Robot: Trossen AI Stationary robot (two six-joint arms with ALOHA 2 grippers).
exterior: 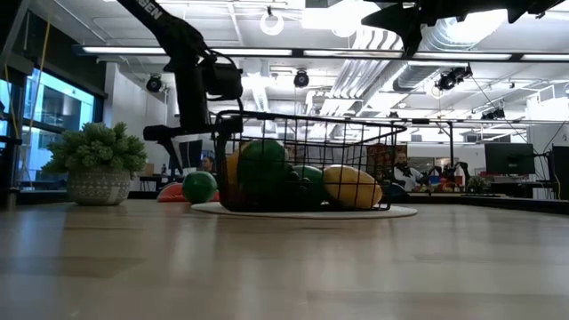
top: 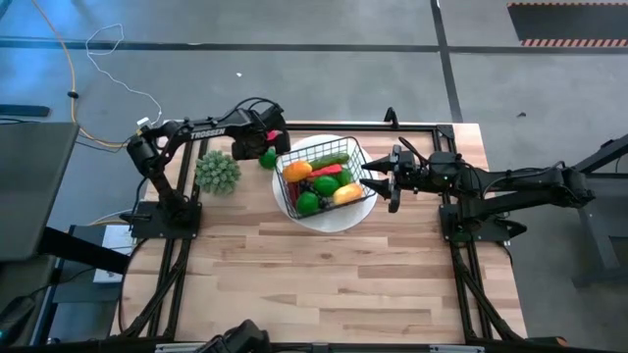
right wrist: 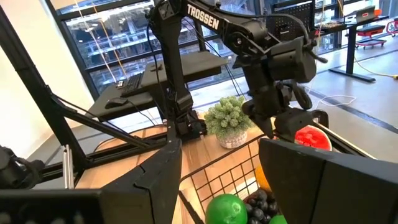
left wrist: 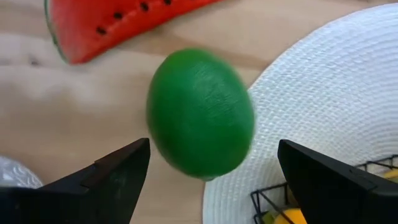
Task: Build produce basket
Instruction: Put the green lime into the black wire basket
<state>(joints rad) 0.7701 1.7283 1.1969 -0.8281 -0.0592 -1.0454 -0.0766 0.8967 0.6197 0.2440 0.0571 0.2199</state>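
Observation:
The black wire basket [top: 322, 175] stands on a round white plate [top: 343, 218] and holds limes, an orange fruit, a red pepper, a cucumber and a yellow fruit [top: 347, 193]. One green lime [left wrist: 199, 115] lies on the table just beside the plate's far-left rim [left wrist: 329, 93], in front of the red watermelon slice [left wrist: 118, 22]. My left gripper [left wrist: 213, 146] hovers open above this lime, one finger on either side and clear of it. My right gripper [right wrist: 219, 146] is open and raised over the basket's right end [top: 378, 183].
A small potted plant [top: 217, 172] stands left of the plate, close to the left arm. The basket's rim [exterior: 307, 120] rises well above the table. Bare wood stretches along the near half of the table [top: 324, 284].

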